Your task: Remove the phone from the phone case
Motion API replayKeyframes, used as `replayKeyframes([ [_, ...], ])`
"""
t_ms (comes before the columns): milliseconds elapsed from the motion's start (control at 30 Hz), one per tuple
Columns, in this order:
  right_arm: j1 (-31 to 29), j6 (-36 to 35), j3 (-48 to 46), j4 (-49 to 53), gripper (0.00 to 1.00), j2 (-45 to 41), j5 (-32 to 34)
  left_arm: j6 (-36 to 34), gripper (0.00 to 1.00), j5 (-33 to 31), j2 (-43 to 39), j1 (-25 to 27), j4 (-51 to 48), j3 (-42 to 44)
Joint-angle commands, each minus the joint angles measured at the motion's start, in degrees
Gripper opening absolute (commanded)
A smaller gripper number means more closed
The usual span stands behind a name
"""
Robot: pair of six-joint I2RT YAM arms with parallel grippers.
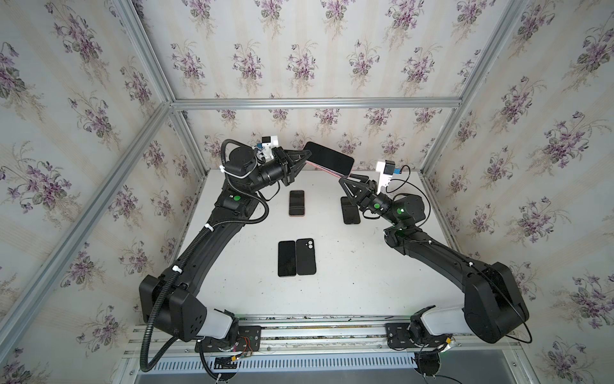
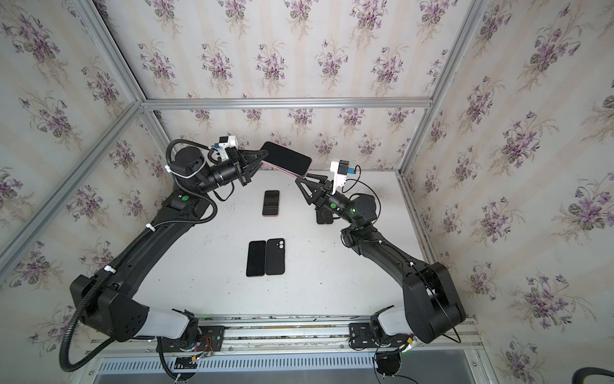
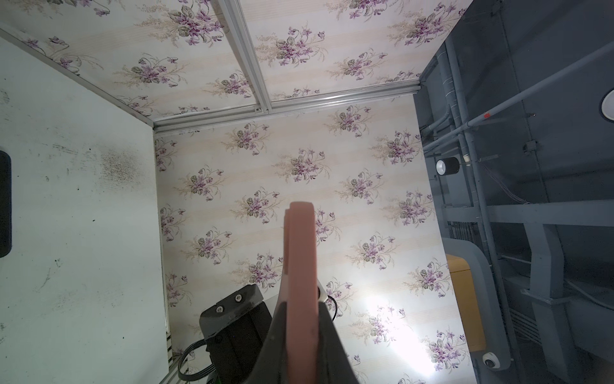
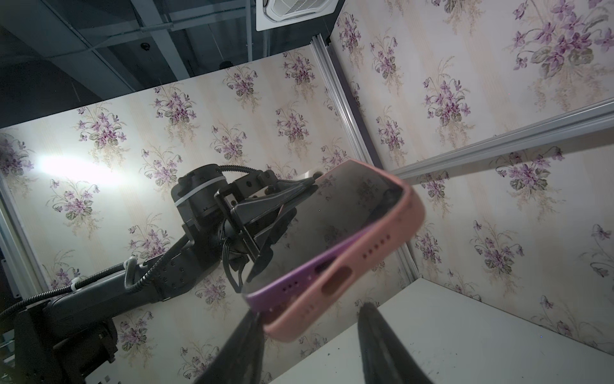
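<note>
- Two pincers meet at the raised phone (image 1: 329, 156). It sits screen up in its pink phone case (image 1: 327, 169) and is held high in the air over about the middle of the counter (image 1: 349, 282), well clear of the back wall.
- On one short end the left pincer (image 1: 309, 154) is clamped onto the phone case. Its wrist view shows the pink edge squeezed between the dark fingers.
- At the opposite end, the one with the charging port, the right pincer (image 4: 309, 312) stands open. One finger touches the corner and the other is clear of the case.
- At that corner the phone's purple edge sits proud of the pink rim, so the peel looks begun, though most of the phone is seated.
- My judgement for this step: close the right pincer on the purple body alone, not on the pink lip. Then draw it away while the left pincer anchors the case.
- Pinching both layers together would lock them. A slow pull with a slight twist should free the other corners, while a jerk risks dropping the phone.
- White and scuffed, the counter carries a dark speckled smudge (image 3: 119, 166) near the back wall.
- Four dark flat pieces, phones or cases, lie on it: a lone piece (image 1: 296, 202), a half-hidden piece (image 1: 350, 212) partly under the right arm, and a touching pair (image 1: 286, 258) nearer the front.
- Floral wallpaper (image 1: 299, 40) covers the walls, framed by aluminium rails (image 1: 315, 103).
</note>
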State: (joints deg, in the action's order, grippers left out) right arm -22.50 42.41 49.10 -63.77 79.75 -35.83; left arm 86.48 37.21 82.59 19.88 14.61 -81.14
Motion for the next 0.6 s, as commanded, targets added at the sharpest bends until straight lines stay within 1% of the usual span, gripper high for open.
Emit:
replayKeyframes([
  [0,0.01,-3.03,0.12,6.42,0.50,-0.43,5.12,4.51,0.00,5.31,-0.23,0.34,8.66,-0.51],
  [167,0.46,-2.62,-1.59,6.64,0.56,-1.53,4.04,3.87,0.00,6.01,0.20,0.20,8.48,-0.58],
  [233,1.22,-2.42,-3.81,7.16,0.61,-3.54,3.94,1.17,0.00,7.27,0.43,-0.48,5.75,-1.82],
  [300,2.61,-2.91,-6.23,9.55,0.65,-6.29,3.15,-3.78,0.00,8.68,0.38,-1.51,1.18,-3.67],
  [367,4.68,-4.12,-8.50,13.79,0.67,-9.75,1.60,-10.05,0.00,11.45,0.92,-2.57,-4.24,-6.67],
  [400,5.72,-5.66,-9.20,16.95,0.68,-11.56,-0.12,-14.70,0.00,13.56,1.40,-2.98,-7.99,-9.02],
  [467,7.06,-11.80,-9.17,25.55,0.69,-15.05,-3.70,-24.85,0.00,16.26,2.34,-3.45,-17.16,-13.62],
  [500,7.12,-16.55,-8.43,32.07,0.69,-16.87,-4.90,-31.27,0.00,17.24,3.00,-3.47,-22.63,-16.26],
  [533,7.12,-21.40,-7.49,37.97,0.69,-18.48,-6.41,-38.61,0.00,17.67,3.80,-3.40,-30.80,-19.40],
  [567,7.16,-24.98,-6.71,42.14,0.69,-19.46,-7.66,-44.13,0.00,17.95,4.49,-3.37,-36.22,-21.87],
])
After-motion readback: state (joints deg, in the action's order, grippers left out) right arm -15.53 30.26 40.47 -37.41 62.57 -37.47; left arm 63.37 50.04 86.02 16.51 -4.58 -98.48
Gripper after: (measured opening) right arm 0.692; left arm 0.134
